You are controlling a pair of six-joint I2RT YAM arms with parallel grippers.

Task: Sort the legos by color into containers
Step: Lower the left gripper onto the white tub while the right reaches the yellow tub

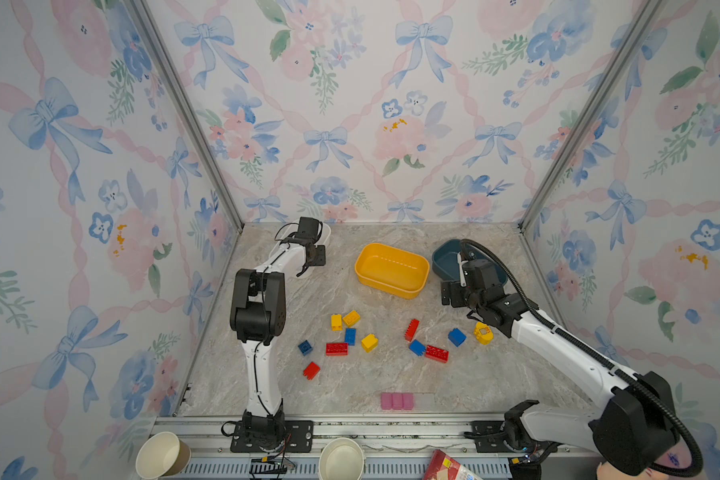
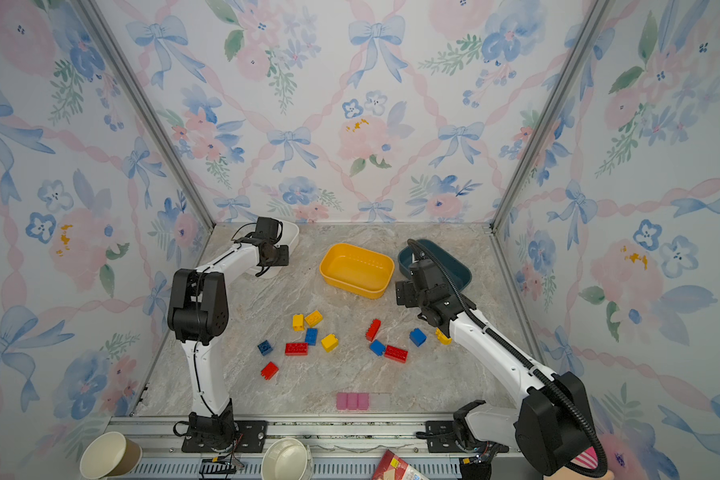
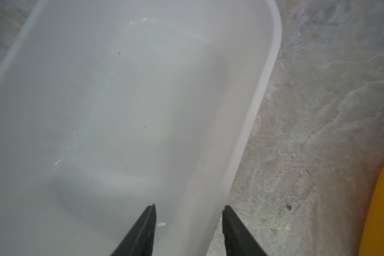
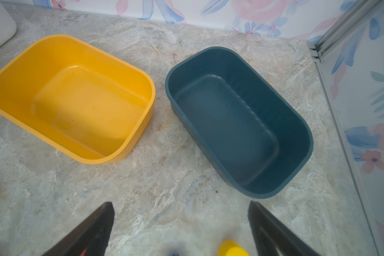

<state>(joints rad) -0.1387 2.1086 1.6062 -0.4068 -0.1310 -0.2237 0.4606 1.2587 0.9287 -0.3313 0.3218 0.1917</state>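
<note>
A pink strip (image 1: 397, 401) lies on the desk (image 1: 474, 374). In front sit a brown cup (image 1: 163, 455), a white cup (image 1: 341, 459), a red packet (image 1: 449, 467).

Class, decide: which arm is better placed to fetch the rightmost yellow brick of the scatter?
Probably right. Its open right gripper hangs beside that yellow brick; the left gripper straddles a wall of the white tub, far across.

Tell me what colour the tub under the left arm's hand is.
White. The tub shows best in the left wrist view, where its plain inside fills most of the picture.
</note>
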